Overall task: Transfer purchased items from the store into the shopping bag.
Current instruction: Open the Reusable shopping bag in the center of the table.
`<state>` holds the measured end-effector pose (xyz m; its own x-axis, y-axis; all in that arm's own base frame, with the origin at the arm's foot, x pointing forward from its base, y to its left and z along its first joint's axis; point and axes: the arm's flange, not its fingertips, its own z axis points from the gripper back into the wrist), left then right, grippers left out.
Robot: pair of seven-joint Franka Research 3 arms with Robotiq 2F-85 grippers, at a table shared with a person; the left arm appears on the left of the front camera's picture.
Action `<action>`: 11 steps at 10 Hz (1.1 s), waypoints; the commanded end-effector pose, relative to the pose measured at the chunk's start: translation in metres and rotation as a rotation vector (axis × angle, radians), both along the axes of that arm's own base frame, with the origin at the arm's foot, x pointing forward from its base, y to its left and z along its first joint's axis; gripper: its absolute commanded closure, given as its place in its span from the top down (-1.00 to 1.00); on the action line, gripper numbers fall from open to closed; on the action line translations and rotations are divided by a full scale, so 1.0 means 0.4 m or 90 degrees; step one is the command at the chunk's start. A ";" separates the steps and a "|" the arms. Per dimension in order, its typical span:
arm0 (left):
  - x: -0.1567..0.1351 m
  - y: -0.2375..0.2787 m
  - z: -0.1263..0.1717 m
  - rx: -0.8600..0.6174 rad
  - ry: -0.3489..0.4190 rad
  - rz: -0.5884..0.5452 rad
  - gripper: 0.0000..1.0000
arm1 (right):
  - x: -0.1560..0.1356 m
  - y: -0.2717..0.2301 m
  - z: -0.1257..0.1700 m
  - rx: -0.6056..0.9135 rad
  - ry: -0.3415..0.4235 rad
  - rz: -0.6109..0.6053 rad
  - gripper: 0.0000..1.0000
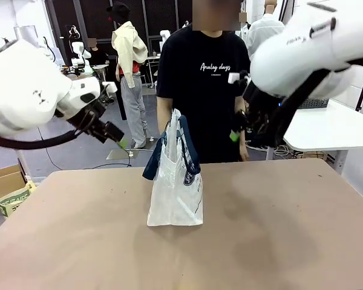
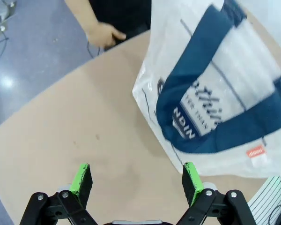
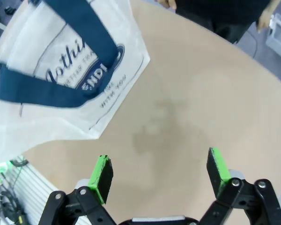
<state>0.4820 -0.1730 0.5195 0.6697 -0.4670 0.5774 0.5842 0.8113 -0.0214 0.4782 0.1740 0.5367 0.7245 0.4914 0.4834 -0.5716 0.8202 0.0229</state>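
**Both claws apart and empty, bag upright mid-table**

Your left gripper is up off the table on the left, toward the far edge. Its fingers are spread, with nothing between the green pads. Your right gripper hangs high on the right, also toward the far side, in front of the person's black T-shirt. Its wrist view shows the fingers apart over bare tabletop, nothing held.

The shopping bag stands upright about mid-table, between the two arms and slightly left of centre. Its navy handles flop down over the left and right sides, partly covering the oval logo. Neither claw touches it.

The person stands at the far edge, directly behind the bag. One hand rests at the table's far rim, near the bag but apart from it. You can't tell from these views what's inside the bag.
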 end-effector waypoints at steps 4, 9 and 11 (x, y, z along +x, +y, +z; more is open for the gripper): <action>0.025 -0.022 0.030 0.000 -0.003 -0.009 1.00 | 0.058 0.013 0.057 0.001 -0.017 -0.005 1.00; 0.057 -0.101 0.075 -0.023 0.040 0.045 1.00 | 0.109 0.099 0.080 0.022 0.036 -0.028 1.00; 0.077 -0.147 0.105 -0.054 0.064 0.038 1.00 | 0.157 0.181 0.112 -0.013 0.080 -0.071 1.00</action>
<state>0.5005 -0.2249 0.5526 0.7326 -0.3931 0.5557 0.5336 0.8385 -0.1102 0.5206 0.2291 0.5683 0.7892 0.4399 0.4285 -0.5152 0.8541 0.0721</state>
